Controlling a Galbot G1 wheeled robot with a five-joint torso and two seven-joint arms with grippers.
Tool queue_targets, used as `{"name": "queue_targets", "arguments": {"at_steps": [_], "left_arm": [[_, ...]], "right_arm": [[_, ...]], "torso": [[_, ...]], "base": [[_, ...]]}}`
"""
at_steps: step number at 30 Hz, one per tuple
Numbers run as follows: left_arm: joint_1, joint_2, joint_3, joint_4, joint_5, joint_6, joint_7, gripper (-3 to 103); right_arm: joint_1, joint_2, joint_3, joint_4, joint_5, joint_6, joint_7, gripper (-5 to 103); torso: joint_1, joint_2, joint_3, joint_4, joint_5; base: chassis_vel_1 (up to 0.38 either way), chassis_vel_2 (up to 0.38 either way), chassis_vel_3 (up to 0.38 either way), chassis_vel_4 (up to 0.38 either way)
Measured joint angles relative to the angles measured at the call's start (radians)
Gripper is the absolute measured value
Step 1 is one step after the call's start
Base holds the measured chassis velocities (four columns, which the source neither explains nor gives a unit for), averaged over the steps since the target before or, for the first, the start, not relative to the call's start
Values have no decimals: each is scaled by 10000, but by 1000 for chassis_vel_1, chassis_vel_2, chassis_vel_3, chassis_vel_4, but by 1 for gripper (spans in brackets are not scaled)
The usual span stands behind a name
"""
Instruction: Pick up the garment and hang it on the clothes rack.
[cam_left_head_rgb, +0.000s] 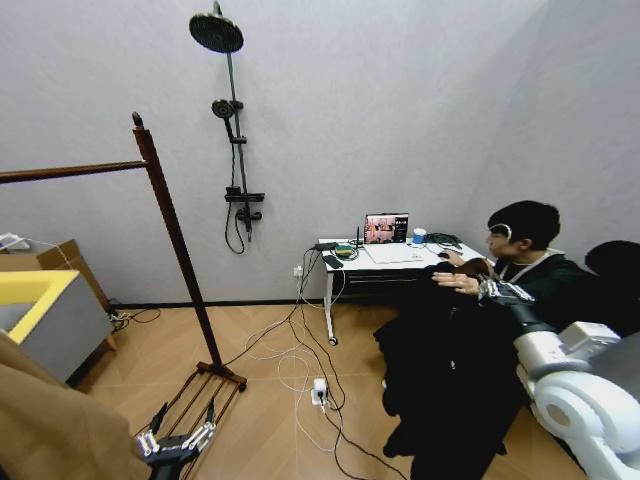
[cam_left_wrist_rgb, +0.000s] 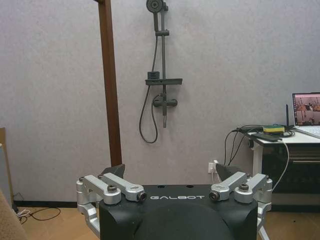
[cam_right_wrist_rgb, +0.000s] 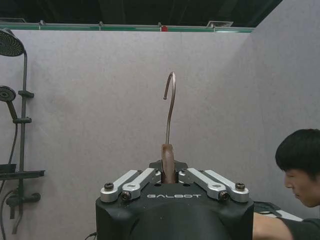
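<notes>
The garment (cam_left_head_rgb: 450, 370), a long black coat, hangs from a wooden hanger at the right of the head view. My right gripper (cam_left_head_rgb: 488, 288) is shut on the hanger's neck. In the right wrist view the gripper (cam_right_wrist_rgb: 168, 172) clamps the brown neck, and the metal hook (cam_right_wrist_rgb: 170, 107) stands up above it. A person's hand (cam_left_head_rgb: 455, 283) lies on the garment's top beside the gripper. The clothes rack (cam_left_head_rgb: 170, 230) stands at the left, and its post (cam_left_wrist_rgb: 110, 85) also shows in the left wrist view. My left gripper (cam_left_head_rgb: 175, 440) (cam_left_wrist_rgb: 172, 172) hangs low and open, holding nothing.
A tan coat (cam_left_head_rgb: 50, 420) fills the near left corner. A black shower stand (cam_left_head_rgb: 232, 130) is on the back wall. A white table (cam_left_head_rgb: 345, 270) carries a laptop (cam_left_head_rgb: 386, 229). Cables (cam_left_head_rgb: 300, 370) trail over the floor. A yellow and grey seat (cam_left_head_rgb: 40, 310) sits at left.
</notes>
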Motion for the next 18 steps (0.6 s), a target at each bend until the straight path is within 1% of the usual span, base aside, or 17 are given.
{"name": "queue_targets", "arguments": {"at_steps": [5,7,11,12,13,14,16,17,18], "left_arm": [[0,0,0,0,0,0,0,100],[0,0,0,0,0,0,0,100],[0,0,0,0,0,0,0,100],[0,0,0,0,0,0,0,100],[0,0,0,0,0,0,0,100],[0,0,0,0,0,0,0,100],[0,0,0,0,0,0,0,100],[0,0,0,0,0,0,0,100],[0,0,0,0,0,0,0,100]], "right_arm": [[196,-16,-349,-86,241,143,-298,10],[584,-54,-758,-266,362,244,-568,10],[1066,-151,-1171,-494,467,298,-739,10],[1485,-221,-1519,-698,483,310,-799,10],[1485,-221,-1519,-698,483,310,-799,10],[1732,-240,-1743,-825,482,316,-809,10],[2336,-230,-2403,-1179,400,355,-816,10],[2336,-230,-2403,-1179,400,355,-816,10],[2659,-166,-2799,-1377,329,408,-802,10]], "torso": [[0,0,0,-1,0],[0,0,0,-1,0],[0,-1,0,1,-1],[1,0,0,2,-1],[1,0,0,2,-1],[0,0,0,1,-1],[0,0,1,2,-1],[0,0,1,2,-1],[0,-1,1,2,-1]], "base": [[0,0,0,0],[0,0,0,0],[0,0,0,0],[0,0,0,0],[0,0,0,0],[0,0,0,0],[0,0,0,0],[0,0,0,0],[0,0,0,0]]}}
